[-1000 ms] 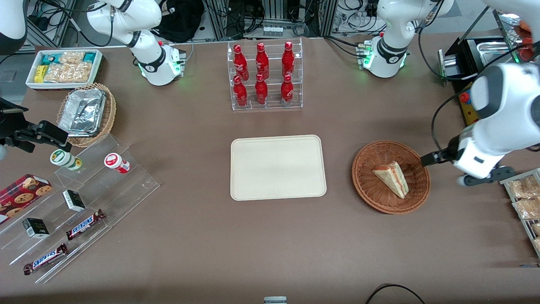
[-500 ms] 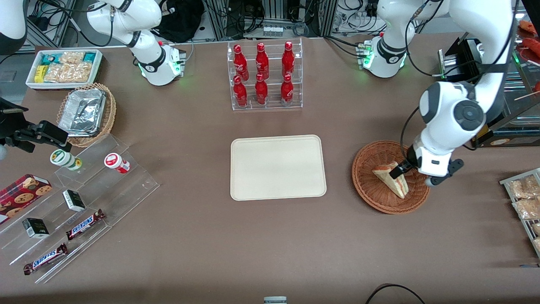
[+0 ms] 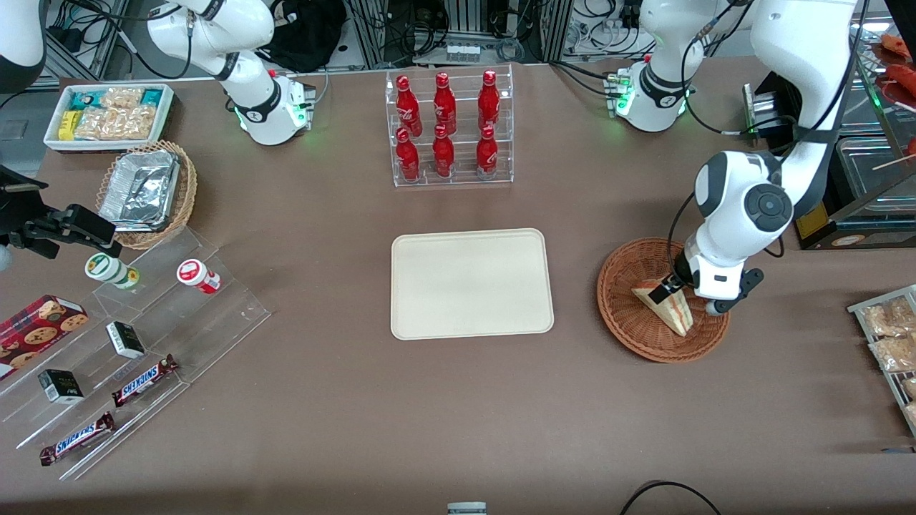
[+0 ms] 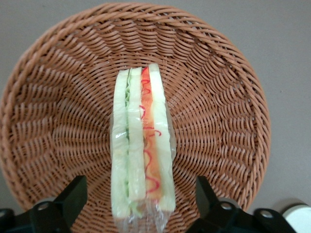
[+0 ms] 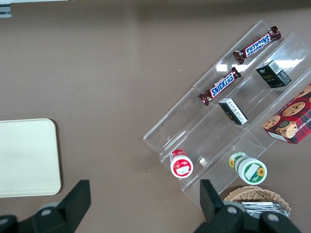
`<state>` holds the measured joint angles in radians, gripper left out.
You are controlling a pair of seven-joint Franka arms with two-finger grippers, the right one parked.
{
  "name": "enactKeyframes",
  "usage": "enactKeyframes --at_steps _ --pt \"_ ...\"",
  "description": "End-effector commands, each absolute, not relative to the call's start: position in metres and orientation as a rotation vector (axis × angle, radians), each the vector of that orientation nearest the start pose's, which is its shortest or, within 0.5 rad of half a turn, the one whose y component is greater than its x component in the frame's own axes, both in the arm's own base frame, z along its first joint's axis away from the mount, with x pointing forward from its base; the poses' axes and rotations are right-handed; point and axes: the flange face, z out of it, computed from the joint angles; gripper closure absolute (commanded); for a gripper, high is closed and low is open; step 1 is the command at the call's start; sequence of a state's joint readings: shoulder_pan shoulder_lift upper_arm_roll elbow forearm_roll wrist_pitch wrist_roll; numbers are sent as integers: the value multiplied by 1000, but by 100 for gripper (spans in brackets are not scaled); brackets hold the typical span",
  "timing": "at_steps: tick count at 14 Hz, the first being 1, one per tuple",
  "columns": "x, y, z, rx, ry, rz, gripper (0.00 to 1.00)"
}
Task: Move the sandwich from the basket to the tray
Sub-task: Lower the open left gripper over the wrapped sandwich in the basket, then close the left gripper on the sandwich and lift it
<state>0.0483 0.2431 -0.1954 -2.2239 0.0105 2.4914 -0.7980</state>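
The sandwich [image 3: 667,306], a pale bread wedge with red and green filling, lies in the round reddish-brown wicker basket [image 3: 622,307] toward the working arm's end of the table. In the left wrist view the sandwich [image 4: 141,145] stands on edge in plastic wrap inside the basket [image 4: 214,97]. My left gripper [image 3: 676,287] hangs over the basket just above the sandwich. It is open, with one finger on each side of the sandwich [image 4: 140,201] and a gap to each. The cream-beige tray [image 3: 472,283] lies empty at the table's middle.
A clear rack of red bottles [image 3: 447,129] stands farther from the camera than the tray. A clear stepped stand with snack bars and jars [image 3: 129,336] and a tan basket of foil trays [image 3: 147,192] lie toward the parked arm's end. Snack packets [image 3: 887,336] lie beside the basket.
My left arm has swung in from the table's edge over the basket and come down, so the open gripper now straddles the sandwich. The sandwich has not moved.
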Motion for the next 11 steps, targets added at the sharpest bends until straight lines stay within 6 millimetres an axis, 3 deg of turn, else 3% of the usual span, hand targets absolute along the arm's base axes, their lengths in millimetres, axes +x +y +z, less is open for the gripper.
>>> enactKeyframes --at_steps 1,3,6,8,11 --pt "548 -82 266 -3021 -1054 -37 51" --pt "549 -82 268 -3026 -1041 -43 86" --pt "563 -82 303 -3023 -1041 -63 92" --pt "581 -82 348 -2991 -1020 26 92" --pt "597 -86 439 -2960 -904 164 91"
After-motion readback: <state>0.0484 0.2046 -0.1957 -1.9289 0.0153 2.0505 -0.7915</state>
